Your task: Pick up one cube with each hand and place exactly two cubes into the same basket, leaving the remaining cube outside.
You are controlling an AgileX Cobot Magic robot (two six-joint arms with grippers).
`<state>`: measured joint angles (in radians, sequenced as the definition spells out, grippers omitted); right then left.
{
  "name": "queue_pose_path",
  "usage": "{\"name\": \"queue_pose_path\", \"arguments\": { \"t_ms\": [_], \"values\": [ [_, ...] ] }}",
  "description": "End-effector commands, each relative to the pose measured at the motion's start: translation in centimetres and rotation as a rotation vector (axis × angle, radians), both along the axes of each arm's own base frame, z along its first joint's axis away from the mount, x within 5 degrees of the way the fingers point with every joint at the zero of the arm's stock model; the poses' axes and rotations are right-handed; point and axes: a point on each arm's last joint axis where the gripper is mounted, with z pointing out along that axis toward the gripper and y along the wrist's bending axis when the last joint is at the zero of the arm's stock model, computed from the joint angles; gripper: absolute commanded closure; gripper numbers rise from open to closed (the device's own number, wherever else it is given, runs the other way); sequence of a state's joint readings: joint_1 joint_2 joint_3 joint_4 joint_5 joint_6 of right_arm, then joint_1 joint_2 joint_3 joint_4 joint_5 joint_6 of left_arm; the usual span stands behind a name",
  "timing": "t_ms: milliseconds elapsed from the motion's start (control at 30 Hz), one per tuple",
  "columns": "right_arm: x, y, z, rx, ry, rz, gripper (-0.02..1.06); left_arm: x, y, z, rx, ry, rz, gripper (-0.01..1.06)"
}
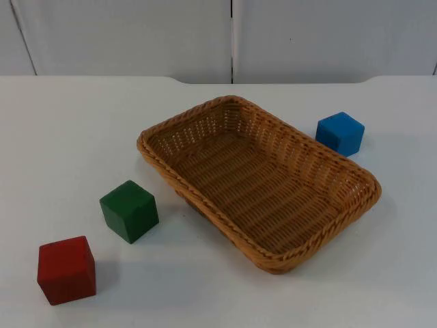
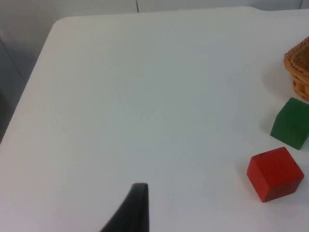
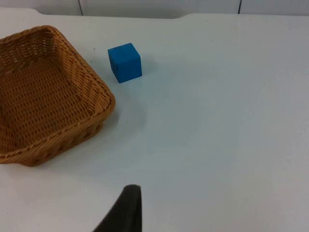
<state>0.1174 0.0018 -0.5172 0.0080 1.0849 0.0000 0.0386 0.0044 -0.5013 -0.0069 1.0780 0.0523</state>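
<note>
Table you see is white, ending at grey wall; basket empty, three cubes outside; state of both end effectors I cannot tell.

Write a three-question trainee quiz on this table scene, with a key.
1. True or false: the wicker basket holds a cube.
2. Which cube lies on the far side of the basket from the other two: (a) red cube, (b) green cube, (c) blue cube?
3. Fill in: the cube nearest the red one is ____.

Key: 1 false. 2 c. 3 green.
</note>
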Motion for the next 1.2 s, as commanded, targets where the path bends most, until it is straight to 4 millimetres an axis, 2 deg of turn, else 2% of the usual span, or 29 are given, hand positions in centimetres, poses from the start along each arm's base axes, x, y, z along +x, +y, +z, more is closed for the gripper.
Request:
{"name": "queue_pose_path", "arguments": {
  "t_ms": [0, 167, 400, 833, 1033, 1167],
  "values": [
    [0.0, 0.0, 0.1, -0.014, -0.012, 0.0, -0.01, -0.3, -0.1, 0.7, -0.012, -0.035, -0.001, 0.0],
    [0.0, -0.1, 0.1, -0.019, -0.015, -0.004, -0.01, -0.7, -0.1, 1.6, -0.011, -0.071, -0.001, 0.0],
    [-0.1, 0.0, 0.7, -0.012, -0.03, 0.0, -0.01, -0.6, -0.2, 1.6, -0.016, -0.078, -0.005, 0.0],
    [2.7, 0.3, 3.3, -0.011, -0.011, 0.001, -0.01, -0.6, -0.5, 1.9, -0.05, -0.105, -0.028, 0.0],
    [4.2, 0.5, 3.5, -0.016, 0.033, 0.001, -0.01, -0.5, -0.6, 1.9, -0.058, -0.107, -0.033, 0.0],
    [5.3, 0.6, 3.4, -0.022, 0.068, 0.0, -0.01, 0.3, -0.8, 2.0, -0.085, -0.063, -0.048, 0.0]
  ]
}}
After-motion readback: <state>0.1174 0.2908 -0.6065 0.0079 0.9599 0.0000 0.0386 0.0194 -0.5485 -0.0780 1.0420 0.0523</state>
